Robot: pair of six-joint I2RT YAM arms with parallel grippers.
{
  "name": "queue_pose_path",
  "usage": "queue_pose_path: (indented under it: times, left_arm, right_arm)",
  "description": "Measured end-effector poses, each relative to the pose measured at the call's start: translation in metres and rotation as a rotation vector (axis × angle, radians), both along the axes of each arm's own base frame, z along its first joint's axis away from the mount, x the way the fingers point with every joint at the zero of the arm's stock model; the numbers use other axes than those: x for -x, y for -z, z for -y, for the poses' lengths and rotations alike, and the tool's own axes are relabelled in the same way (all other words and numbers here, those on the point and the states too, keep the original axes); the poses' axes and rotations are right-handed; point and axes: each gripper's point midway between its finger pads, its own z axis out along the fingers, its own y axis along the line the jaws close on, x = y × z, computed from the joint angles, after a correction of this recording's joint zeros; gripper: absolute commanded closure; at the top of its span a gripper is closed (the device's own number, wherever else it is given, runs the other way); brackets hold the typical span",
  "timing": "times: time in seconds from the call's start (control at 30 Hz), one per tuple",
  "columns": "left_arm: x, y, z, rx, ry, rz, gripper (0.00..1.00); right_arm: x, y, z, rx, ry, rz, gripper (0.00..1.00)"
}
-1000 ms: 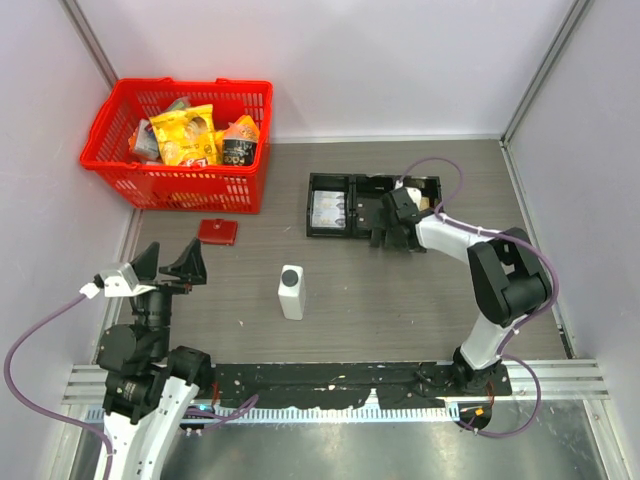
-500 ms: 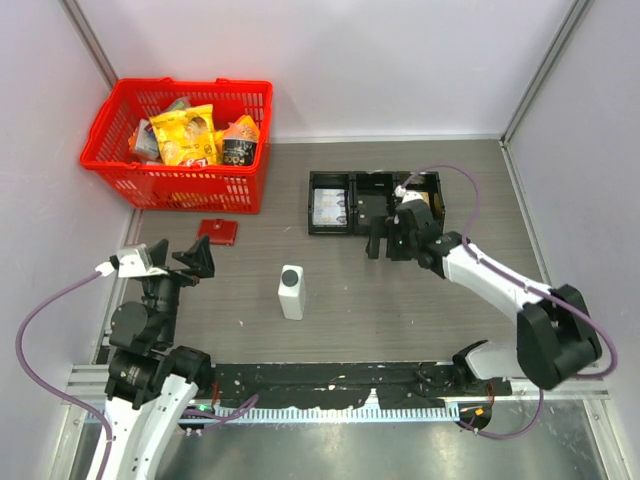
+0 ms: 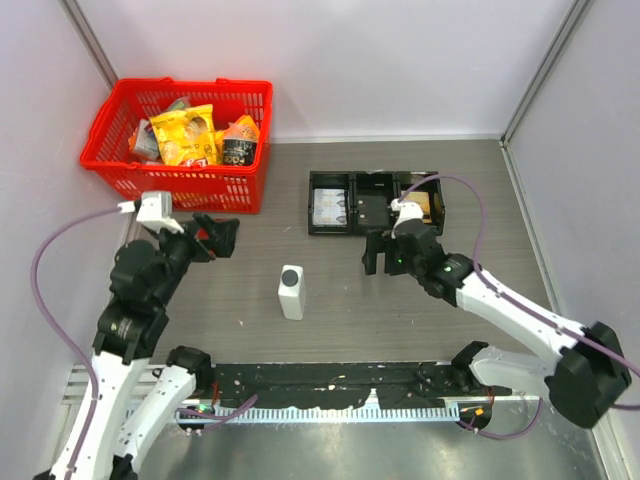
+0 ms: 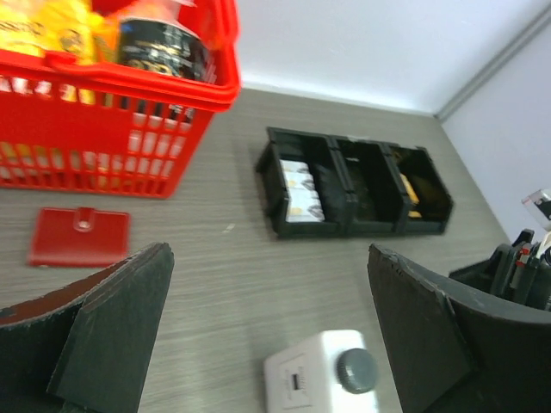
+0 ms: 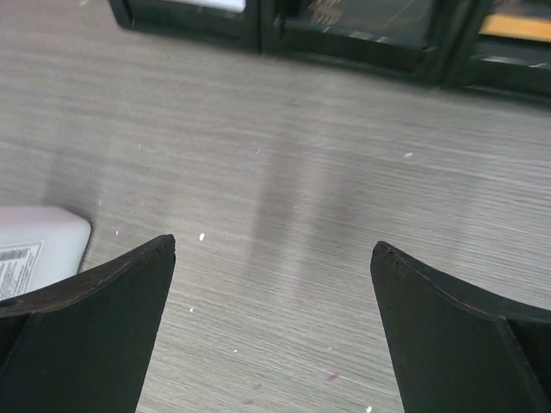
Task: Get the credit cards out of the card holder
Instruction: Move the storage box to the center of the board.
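Both grippers are spread wide and hold nothing: your left gripper [image 4: 269, 254] hangs over the table [image 4: 215, 258] with the holder [image 4: 79, 237] ahead to its left, and your right gripper [image 5: 271, 249] hangs near the tray [image 5: 362, 34]. The holder lies closed and flat, tab up, just before the basket [image 4: 112, 73]; no cards show, so they are presumably inside. Expect a light, thin fold that slides when nudged: pin one cover, lift at the tab edge, then pinch each stiff, slick card by an edge.
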Motion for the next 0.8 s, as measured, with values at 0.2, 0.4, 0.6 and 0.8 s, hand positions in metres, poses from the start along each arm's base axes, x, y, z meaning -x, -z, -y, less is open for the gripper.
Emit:
queue_pose_path:
  times: [0.2,0.4,0.6,0.8]
  left_arm:
    - [-0.022,-0.003,0.049,0.061,0.156,-0.215,0.00]
    - [0.001,0.037,0.149,-0.059,0.355,-0.422,0.00]
    - [-0.015,0.074,0.140,-0.163,0.152,-0.533,0.00]
    - [-0.020,0.084,0.079,-0.116,-0.082,-0.501,0.00]
  right_arm:
    - [-0.003,-0.052,0.043,0.028,0.183,0.155,0.00]
    - [0.003,-0.088,0.089,0.074,0.355,0.261,0.00]
    - [0.015,-0.108,0.117,0.104,0.436,0.315,0.00]
    - [0.028,-0.115,0.131,0.118,0.450,0.330,0.00]
